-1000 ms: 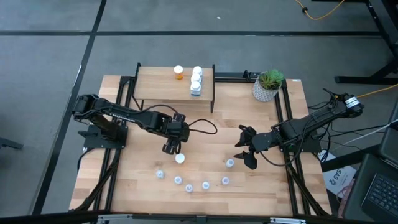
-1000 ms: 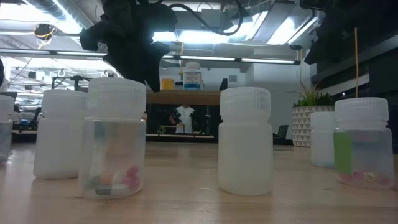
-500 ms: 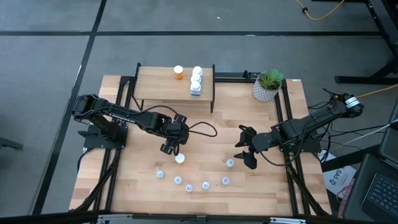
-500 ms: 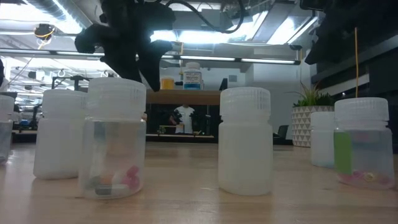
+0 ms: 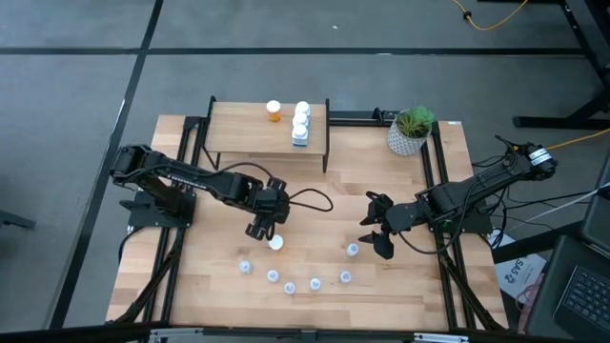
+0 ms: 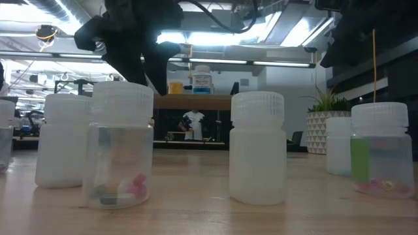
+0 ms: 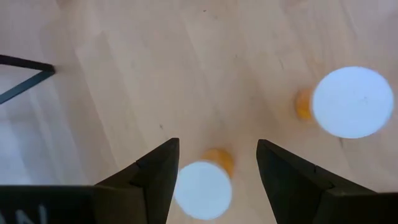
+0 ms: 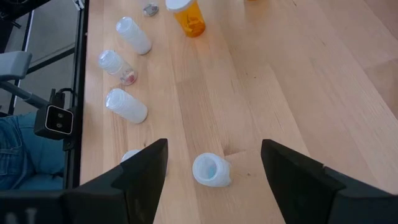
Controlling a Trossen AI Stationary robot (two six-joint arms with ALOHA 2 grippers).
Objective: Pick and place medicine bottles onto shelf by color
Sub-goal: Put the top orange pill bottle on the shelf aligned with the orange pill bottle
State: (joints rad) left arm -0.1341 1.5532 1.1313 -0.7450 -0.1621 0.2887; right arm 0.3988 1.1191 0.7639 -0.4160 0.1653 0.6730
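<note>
Two orange bottles [image 7: 203, 183] sit on the surface right under the left gripper [image 5: 264, 227], one lined up between its parted jaws. They look light, hard plastic and slick, so I'd pinch the body just below the white cap. Right gripper [image 5: 377, 232] hovers open over a pale vial [image 8: 211, 170]. Shelf [image 5: 257, 129] already holds one orange and some white bottles.

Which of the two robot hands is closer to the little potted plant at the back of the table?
The right. The right gripper hangs open, in front of the potted plant and a little toward the middle; the left gripper, also open, is across the table, over an orange bottle.
</note>
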